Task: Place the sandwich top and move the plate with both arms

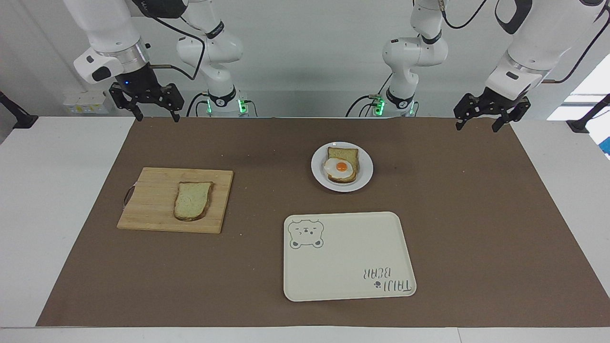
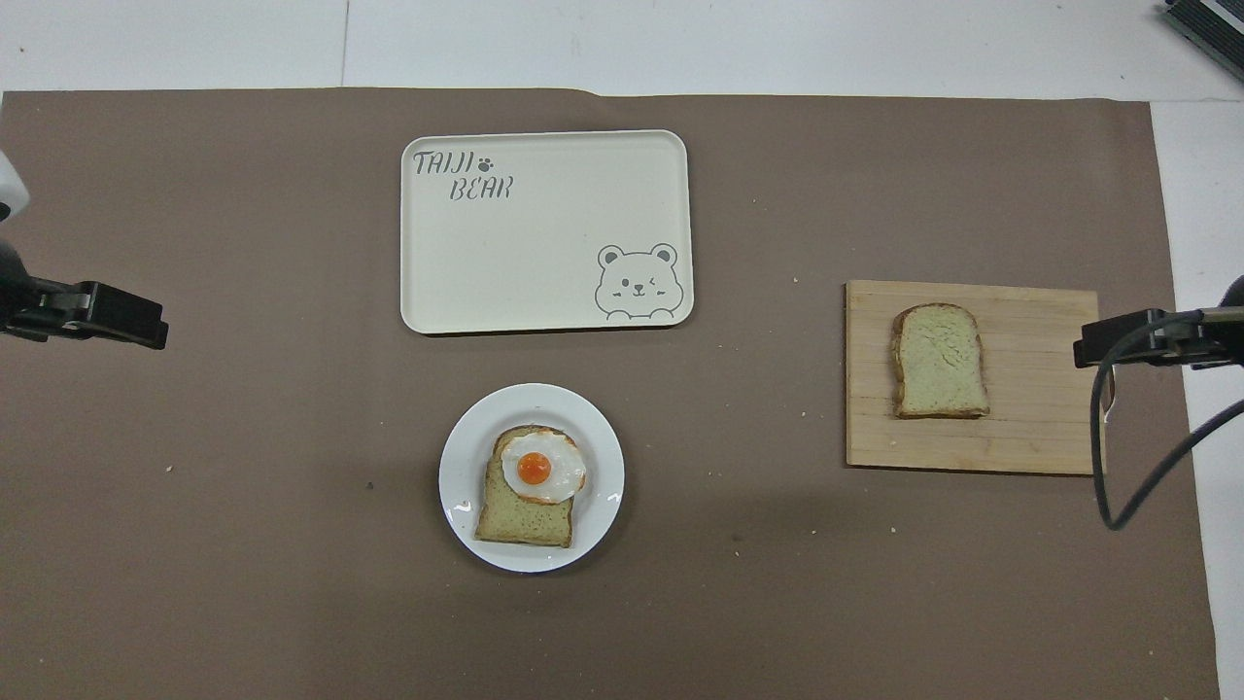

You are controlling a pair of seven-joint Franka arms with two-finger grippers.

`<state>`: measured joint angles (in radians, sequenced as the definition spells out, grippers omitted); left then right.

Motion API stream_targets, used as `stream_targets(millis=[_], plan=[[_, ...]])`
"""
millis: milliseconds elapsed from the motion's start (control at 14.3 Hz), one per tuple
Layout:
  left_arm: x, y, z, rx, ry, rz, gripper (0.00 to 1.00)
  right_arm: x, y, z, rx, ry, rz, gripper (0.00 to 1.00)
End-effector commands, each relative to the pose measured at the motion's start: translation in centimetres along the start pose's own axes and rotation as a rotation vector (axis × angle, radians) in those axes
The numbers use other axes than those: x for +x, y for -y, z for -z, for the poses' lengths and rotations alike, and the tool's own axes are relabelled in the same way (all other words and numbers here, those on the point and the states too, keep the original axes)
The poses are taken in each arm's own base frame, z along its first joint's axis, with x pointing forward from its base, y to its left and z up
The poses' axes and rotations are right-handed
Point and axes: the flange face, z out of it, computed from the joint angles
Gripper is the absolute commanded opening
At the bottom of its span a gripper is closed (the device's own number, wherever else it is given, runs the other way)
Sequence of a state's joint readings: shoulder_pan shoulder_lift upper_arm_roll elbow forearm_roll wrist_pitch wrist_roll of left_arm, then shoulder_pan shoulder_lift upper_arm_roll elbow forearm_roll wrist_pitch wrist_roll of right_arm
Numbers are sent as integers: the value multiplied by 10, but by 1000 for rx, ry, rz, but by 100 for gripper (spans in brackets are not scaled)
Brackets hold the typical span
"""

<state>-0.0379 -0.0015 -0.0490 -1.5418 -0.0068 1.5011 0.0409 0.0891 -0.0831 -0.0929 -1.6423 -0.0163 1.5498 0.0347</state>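
Observation:
The sandwich top [image 1: 192, 200], a plain bread slice, lies flat on a wooden cutting board [image 1: 152, 200] toward the right arm's end of the table. The small white plate [image 1: 318, 167] sits near the middle and carries a bread slice with a fried egg [image 1: 341, 167]. My right gripper [image 1: 158, 116] hangs open and empty over the mat's edge by the robots, apart from the board. Over the mat's corner at the left arm's end, my left gripper [image 1: 477, 127] is also open and empty. Both arms wait.
A cream rectangular tray with a bear drawing [image 1: 348, 267] lies farther from the robots than the plate. A brown mat [image 1: 476, 228] covers most of the white table. A black cable [image 2: 1118, 467] hangs from the right arm beside the board.

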Motion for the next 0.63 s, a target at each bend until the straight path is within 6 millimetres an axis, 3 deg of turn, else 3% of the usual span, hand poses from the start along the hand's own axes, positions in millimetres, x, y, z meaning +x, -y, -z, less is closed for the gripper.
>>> stream_targets(millis=[0,560], plan=[[-8,2,4,20,2,10,100,-2,-4,1,12,5,10,100],[-7,2,3,20,3,10,100,-3,-4,-1,15,-1,7,100]])
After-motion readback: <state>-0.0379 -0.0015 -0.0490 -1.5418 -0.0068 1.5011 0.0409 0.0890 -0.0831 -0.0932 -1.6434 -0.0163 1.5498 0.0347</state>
